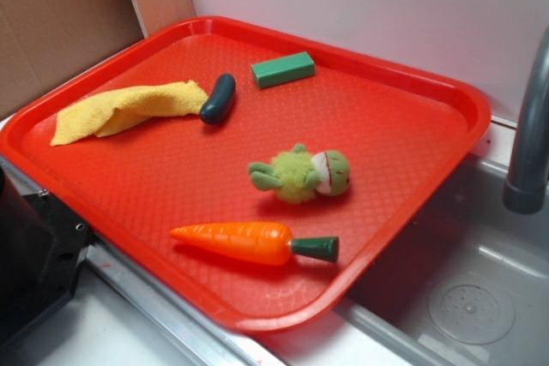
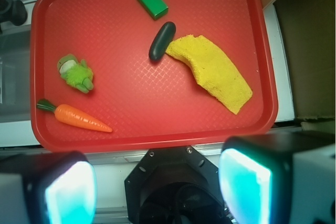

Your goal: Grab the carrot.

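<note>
The carrot (image 1: 249, 242) lies flat on the red tray (image 1: 412, 83) near its front edge in the exterior view, its tip pointing left and its green stem right. Just beyond it, apart, lies a green plush toy (image 1: 300, 175). Farther back a dark green cucumber-like toy (image 1: 218, 99) touches the end of a yellow cloth (image 1: 120, 111), with a green block (image 1: 282, 69) near the far rim. In the wrist view the claw (image 2: 157, 190) hangs open above the tray's edge, well apart from the carrot, holding nothing.
</note>
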`<state>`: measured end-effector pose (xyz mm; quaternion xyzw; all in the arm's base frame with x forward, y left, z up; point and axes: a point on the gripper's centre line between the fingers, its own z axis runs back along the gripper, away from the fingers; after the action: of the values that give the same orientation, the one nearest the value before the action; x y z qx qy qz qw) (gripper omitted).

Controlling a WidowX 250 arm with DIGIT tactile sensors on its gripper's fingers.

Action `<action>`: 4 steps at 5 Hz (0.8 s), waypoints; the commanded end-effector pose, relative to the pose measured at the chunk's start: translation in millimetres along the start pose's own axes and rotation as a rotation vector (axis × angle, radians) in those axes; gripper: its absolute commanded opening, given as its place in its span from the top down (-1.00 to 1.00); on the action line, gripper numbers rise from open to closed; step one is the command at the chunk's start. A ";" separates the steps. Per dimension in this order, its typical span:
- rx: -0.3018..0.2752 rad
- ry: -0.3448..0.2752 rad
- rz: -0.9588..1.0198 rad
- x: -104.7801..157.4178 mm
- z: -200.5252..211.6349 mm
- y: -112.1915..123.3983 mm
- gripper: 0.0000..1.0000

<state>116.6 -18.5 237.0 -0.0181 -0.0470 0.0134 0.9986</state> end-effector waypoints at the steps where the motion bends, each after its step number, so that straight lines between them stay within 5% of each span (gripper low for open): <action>1: 0.000 0.000 0.000 0.0 0.0 0.0 -1.00; 4: -0.031 -0.020 -0.041 -4.7 -0.2 -6.3 -1.00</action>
<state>110.7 -23.8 232.8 -0.0322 -0.0557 -0.0063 0.9979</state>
